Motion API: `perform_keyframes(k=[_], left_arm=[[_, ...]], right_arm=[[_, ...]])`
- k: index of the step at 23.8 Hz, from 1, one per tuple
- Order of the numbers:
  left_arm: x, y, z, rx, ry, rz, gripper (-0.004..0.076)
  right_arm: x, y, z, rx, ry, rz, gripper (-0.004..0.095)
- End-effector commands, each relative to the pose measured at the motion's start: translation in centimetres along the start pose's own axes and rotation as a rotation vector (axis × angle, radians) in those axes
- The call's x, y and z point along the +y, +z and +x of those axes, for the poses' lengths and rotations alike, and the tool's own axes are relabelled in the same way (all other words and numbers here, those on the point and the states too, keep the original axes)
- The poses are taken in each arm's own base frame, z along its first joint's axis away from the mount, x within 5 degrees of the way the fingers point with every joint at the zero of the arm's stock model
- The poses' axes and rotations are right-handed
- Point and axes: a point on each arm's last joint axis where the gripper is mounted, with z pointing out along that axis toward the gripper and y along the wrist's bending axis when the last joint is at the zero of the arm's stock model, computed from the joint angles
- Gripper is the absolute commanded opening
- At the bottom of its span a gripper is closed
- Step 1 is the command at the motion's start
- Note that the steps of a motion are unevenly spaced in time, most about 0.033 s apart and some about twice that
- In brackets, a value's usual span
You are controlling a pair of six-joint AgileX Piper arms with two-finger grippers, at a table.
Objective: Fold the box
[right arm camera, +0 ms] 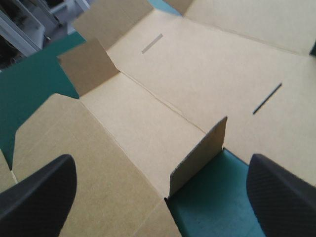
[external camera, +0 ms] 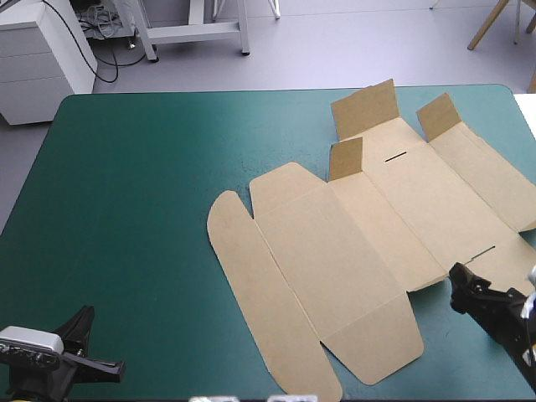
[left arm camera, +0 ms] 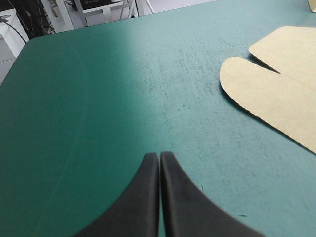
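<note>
Right gripper (right arm camera: 162, 168): fingers wide apart, holding nothing; a small upright flap (right arm camera: 197, 160) stands between them.
Left gripper (left arm camera: 159, 157): fingers pressed together, empty.
Box (external camera: 360, 243): brown sheet, mostly flat, at 3 o'clock on the table; far flaps raised.
Right gripper place: box's 4 o'clock edge.
Left gripper place: 7 o'clock corner, over bare teal-green cover (external camera: 126, 209), well apart from box.

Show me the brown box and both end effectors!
box (external camera: 335, 243), high view, flat middle panel.
left end effector (left arm camera: 159, 158), left wrist view, where shut fingertips meet.
right end effector (right arm camera: 162, 164), right wrist view, midway between its open fingertips.
</note>
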Motion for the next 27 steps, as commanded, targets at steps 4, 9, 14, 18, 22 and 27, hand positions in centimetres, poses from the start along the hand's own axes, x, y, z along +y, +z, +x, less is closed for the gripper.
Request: perform_keyframes(k=[4,9,14,18,22,27], left_arm=[[0.1,-0.2,-1.2,-0.081,-0.014,-0.003,-0.0010],[0.1,-0.2,-1.2,-0.081,-0.014,-0.003,-0.0010],[0.1,-0.2,-1.2,-0.081,-0.014,-0.003,-0.0010],[0.1,-0.2,-1.2,-0.081,-0.014,-0.003,-0.0010],[0.1,-0.2,-1.2,-0.081,-0.014,-0.003,-0.0010],[0.1,-0.2,-1.2,-0.081,-0.014,-0.003,-0.0010]], right_arm=[[1.2,6.6,-2.4,0.246,0.261,0.164,0.0854],[0.7,10.3,-1.9,0.383,0.533,0.369,0.0854],[0.7,14.4,-1.3,0.445,0.598,0.400,0.0854],[0.9,16.2,-0.8,0.498,0.600,0.380,0.0854],[0.5,16.6,-0.5,0.508,0.573,0.426,0.0789],[-0.2,16.4,-0.6,0.526,0.608,0.465,0.0169]])
